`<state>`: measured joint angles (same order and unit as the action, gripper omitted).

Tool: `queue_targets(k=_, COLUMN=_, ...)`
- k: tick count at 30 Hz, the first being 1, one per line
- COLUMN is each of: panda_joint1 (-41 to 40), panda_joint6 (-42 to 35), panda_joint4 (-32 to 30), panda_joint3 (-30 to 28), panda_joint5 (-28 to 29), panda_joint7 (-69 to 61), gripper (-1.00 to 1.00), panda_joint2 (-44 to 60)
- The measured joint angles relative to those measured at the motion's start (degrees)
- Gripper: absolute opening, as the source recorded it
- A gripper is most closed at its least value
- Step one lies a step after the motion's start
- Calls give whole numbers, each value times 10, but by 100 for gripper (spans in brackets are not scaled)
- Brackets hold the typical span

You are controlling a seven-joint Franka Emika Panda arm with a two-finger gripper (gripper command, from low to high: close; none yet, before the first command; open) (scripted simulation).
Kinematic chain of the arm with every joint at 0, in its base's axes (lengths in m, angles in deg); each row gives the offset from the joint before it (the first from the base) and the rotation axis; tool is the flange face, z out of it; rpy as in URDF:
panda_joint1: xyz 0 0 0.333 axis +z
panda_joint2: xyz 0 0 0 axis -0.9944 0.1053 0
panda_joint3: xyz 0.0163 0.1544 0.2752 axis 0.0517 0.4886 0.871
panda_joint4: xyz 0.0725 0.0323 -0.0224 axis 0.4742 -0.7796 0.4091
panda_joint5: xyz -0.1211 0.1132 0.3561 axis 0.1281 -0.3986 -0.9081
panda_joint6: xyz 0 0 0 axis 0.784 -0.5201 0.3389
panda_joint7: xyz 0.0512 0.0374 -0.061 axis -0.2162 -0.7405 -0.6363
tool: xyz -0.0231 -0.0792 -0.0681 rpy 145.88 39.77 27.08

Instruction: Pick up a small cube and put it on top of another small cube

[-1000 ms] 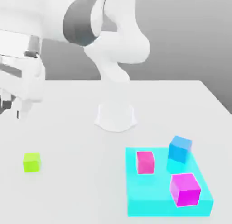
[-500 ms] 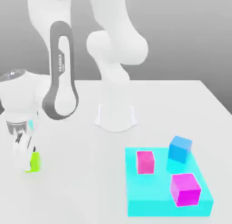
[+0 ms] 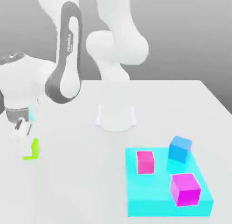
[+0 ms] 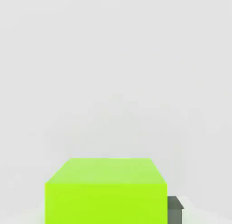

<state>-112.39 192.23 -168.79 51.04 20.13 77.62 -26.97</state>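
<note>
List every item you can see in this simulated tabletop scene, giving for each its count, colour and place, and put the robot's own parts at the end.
Lime-green cube: one, lime green, at the exterior view's left, between the gripper's fingers.
Platform: one, cyan, flat, on the table at the exterior view's lower right.
Pink cube: one, pink, on the platform's back-left part.
Magenta cube: one, magenta, on the platform's front right.
Blue cube: one, blue, at the platform's back right corner.
Table: one, pale grey, under everything.
Arm: one, white with grey panels, its base mid-table.
Gripper: one, white, shut on the lime-green cube.
</note>
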Motion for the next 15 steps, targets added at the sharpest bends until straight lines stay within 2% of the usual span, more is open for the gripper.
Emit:
queue_targets(k=6, panda_joint1=127, panda_joint6=-78, panda_joint4=-10, panda_joint3=84, panda_joint5=-21, panda_joint7=159, gripper=-100, panda_joint2=-97)
queue_targets(k=15, panda_joint1=299, panda_joint6=-183, panda_joint4=-28, panda_joint3=267, panda_joint5=-97, panda_joint7=372, gripper=-100, panda_joint2=-222)
